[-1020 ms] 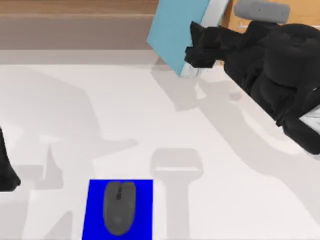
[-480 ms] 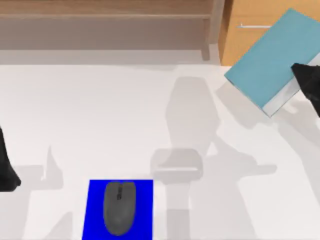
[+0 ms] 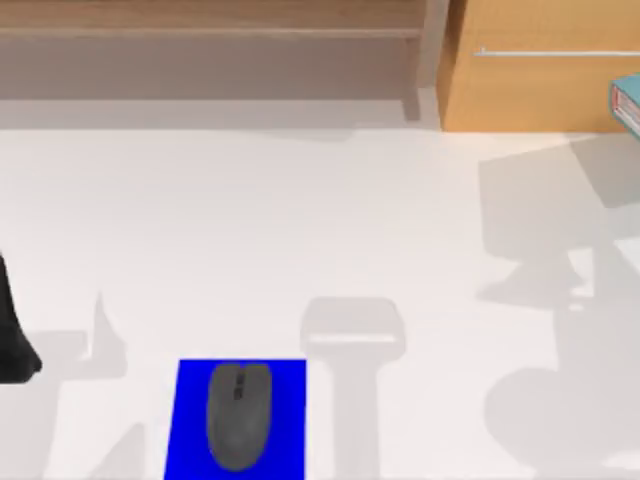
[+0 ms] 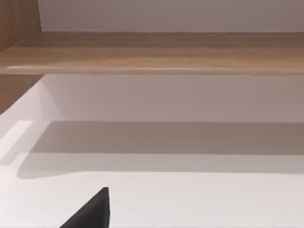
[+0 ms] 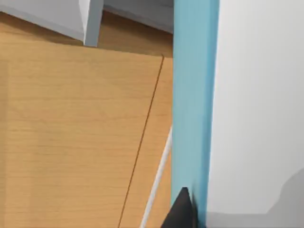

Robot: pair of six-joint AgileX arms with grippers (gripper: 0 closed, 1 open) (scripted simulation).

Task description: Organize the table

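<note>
The white table (image 3: 300, 220) spans the top view. A light-blue book (image 3: 627, 105) pokes in at the top view's far right edge, in front of the wooden cabinet. In the right wrist view the same book (image 5: 194, 104) runs edge-on, held up in my right gripper (image 5: 192, 221), with one dark fingertip (image 5: 179, 209) pressed against its cover. My left arm (image 3: 12, 340) stays parked at the table's left edge.
A grey mouse (image 3: 238, 415) lies on a blue mat (image 3: 190, 440) at the front left. A light-wood cabinet (image 3: 540, 90) with a silver bar handle (image 3: 550, 52) stands at the back right. An open wooden shelf (image 3: 210, 40) lines the back.
My right arm carried the book from the back middle to the right and left the top view, so just the book's corner shows at the right edge. The left arm has not moved.
</note>
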